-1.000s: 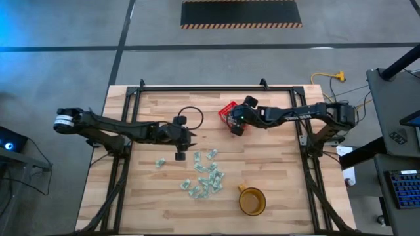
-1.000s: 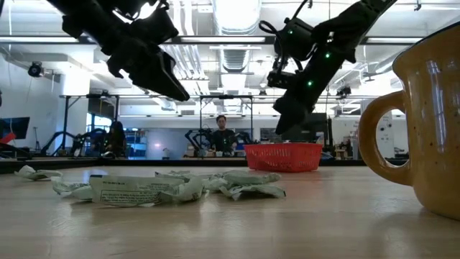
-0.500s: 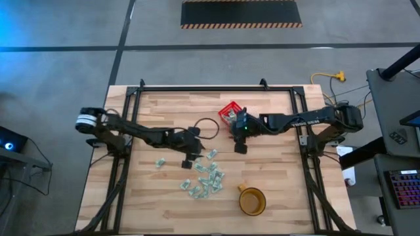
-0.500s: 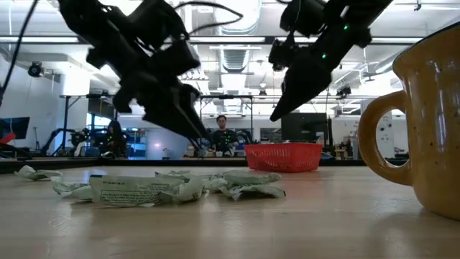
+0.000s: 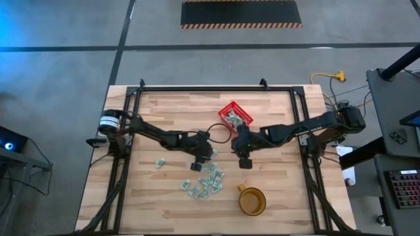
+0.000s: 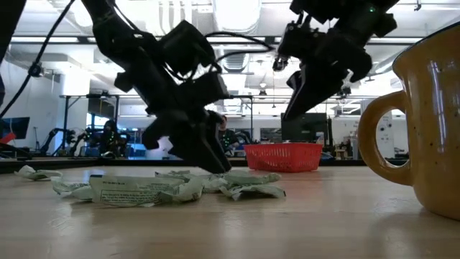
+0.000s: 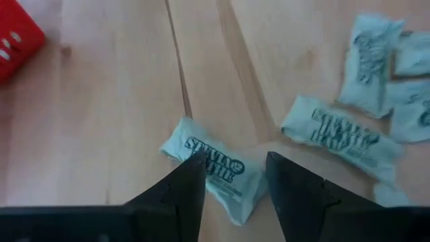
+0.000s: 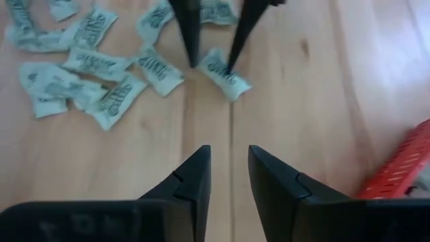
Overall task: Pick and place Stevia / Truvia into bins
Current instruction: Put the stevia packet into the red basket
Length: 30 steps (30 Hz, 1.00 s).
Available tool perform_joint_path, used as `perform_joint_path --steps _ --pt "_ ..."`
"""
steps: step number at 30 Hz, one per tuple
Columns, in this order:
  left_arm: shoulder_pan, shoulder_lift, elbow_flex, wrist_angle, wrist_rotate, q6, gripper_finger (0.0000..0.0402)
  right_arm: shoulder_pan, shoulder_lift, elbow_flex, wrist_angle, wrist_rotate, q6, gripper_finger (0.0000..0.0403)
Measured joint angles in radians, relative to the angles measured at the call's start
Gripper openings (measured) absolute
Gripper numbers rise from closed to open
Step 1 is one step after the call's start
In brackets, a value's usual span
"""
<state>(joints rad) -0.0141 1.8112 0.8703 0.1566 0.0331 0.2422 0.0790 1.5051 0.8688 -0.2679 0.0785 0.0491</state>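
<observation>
Left hand (image 7: 232, 171) sits low over one Stevia sachet (image 7: 215, 168) at the pile's edge nearest the red basket (image 5: 235, 115), fingers spread and straddling it, tips about at the worktop (image 5: 157, 118). Sachet's long axis runs slantwise across the gap. Right hand (image 5: 243, 159) hangs open, empty, between basket and pile, farther from that sachet. A second ago left hand was higher and short of the pile; right hand was at the basket.
</observation>
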Motion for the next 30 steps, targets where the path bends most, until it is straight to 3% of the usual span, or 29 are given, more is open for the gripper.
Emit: perform_joint_path --steps 6,17,30 --pt "0.018 0.030 0.022 -0.009 0.040 -0.027 0.0108 0.015 0.000 -0.017 -0.001 0.003 0.029 0.0078" --pt "0.021 -0.013 0.019 -0.008 0.021 -0.013 0.0007 0.020 0.000 -0.060 -0.005 0.003 0.081 0.0069" --pt "0.042 -0.026 0.119 0.055 -0.192 0.196 0.0008 0.020 0.000 -0.070 -0.005 0.004 0.079 0.0064"
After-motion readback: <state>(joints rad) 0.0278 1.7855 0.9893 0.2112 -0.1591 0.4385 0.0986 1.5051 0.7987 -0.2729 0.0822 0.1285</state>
